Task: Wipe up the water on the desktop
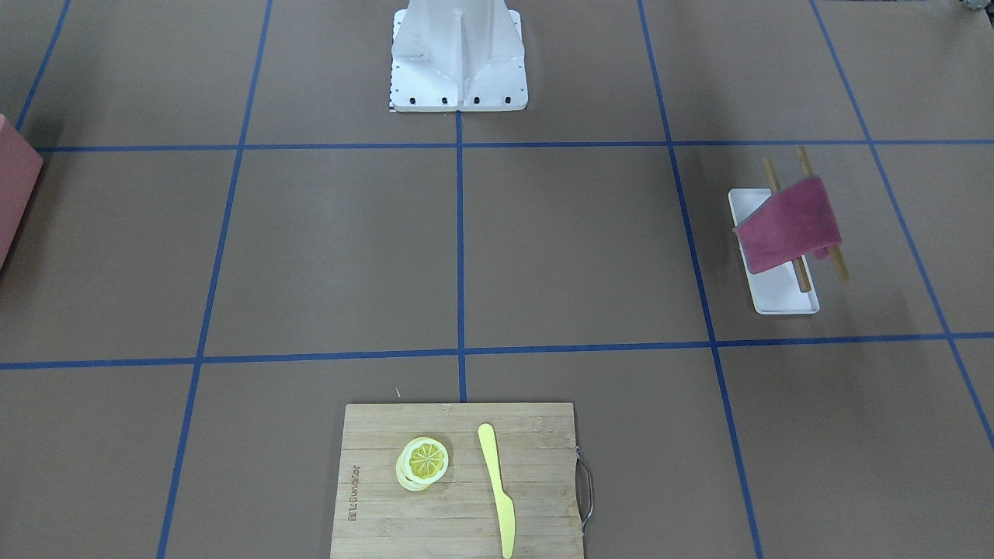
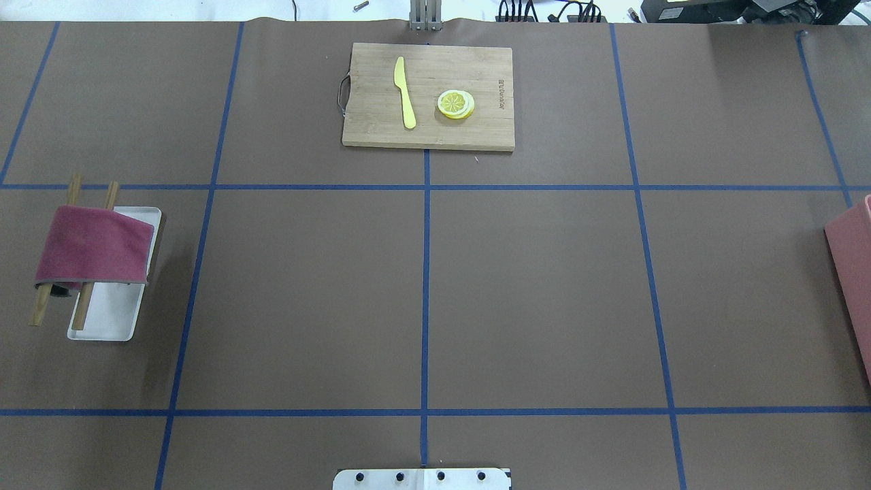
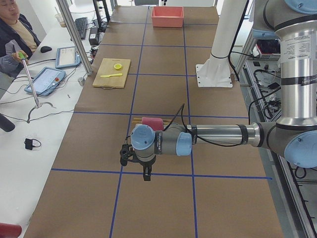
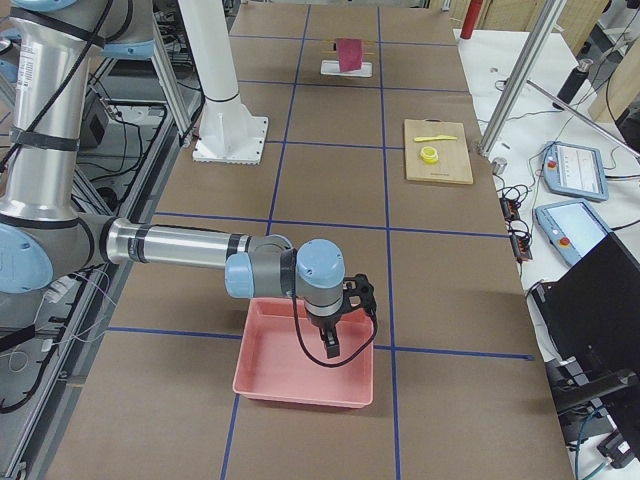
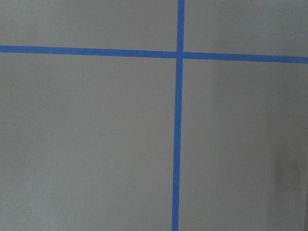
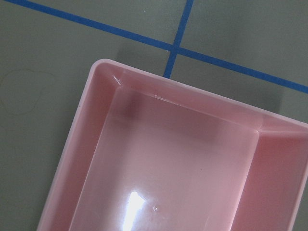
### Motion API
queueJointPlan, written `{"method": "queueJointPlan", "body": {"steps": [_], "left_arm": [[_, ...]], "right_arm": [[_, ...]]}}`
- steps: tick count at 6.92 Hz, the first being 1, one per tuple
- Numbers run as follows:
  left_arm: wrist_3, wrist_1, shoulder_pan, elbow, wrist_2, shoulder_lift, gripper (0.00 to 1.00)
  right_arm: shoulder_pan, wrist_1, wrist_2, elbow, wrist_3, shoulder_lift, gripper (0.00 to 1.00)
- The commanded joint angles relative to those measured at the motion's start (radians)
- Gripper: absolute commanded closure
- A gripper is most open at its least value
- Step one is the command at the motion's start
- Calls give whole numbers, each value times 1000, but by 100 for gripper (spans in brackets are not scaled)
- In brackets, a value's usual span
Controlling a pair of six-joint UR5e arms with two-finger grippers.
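Landmark: the white robot pedestal [image 1: 458, 54], bolted to the desktop [image 2: 544, 286] at the robot's edge of it.
Desktop: matte brown with a grid of blue tape lines, spreading out from the pedestal to the left, the right and the far edge.
Tray: a small white tray [image 2: 109, 320] to the pedestal's left, lying flat on the desktop.
Cloth: a maroon cloth [image 2: 95, 245] draped over two wooden rods [image 2: 88, 306] above the tray. One rod runs over the tray. The other runs past the tray's edge, on the side away from the pedestal.
Left gripper [image 3: 147, 176]: farther left of the pedestal than the tray, pointing down over bare desktop near a tape crossing. Whether its jaws are apart or together cannot be told.
Bin: a pink plastic bin [image 4: 300, 370] far to the pedestal's right.
Right gripper [image 4: 333, 350]: hanging over the bin, pointing down. Its jaw state cannot be told either.
Cutting board: a bamboo cutting board [image 2: 374, 129] with a metal handle, straight across the desktop from the pedestal, at the far edge.
On the board: a yellow knife [image 2: 405, 92] and stacked lemon slices [image 2: 456, 104], lying apart.
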Motion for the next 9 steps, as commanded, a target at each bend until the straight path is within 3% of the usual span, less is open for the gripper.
{"method": "queueJointPlan", "body": {"steps": [1,9], "left_arm": [[2,0,-1,-1,1,0,2],[-9,-3,5,-76,-2,23,2]], "right_arm": [[-2,2,0,0,0,-1,0],[-2,6,35,1,-2,-25,0]]}}
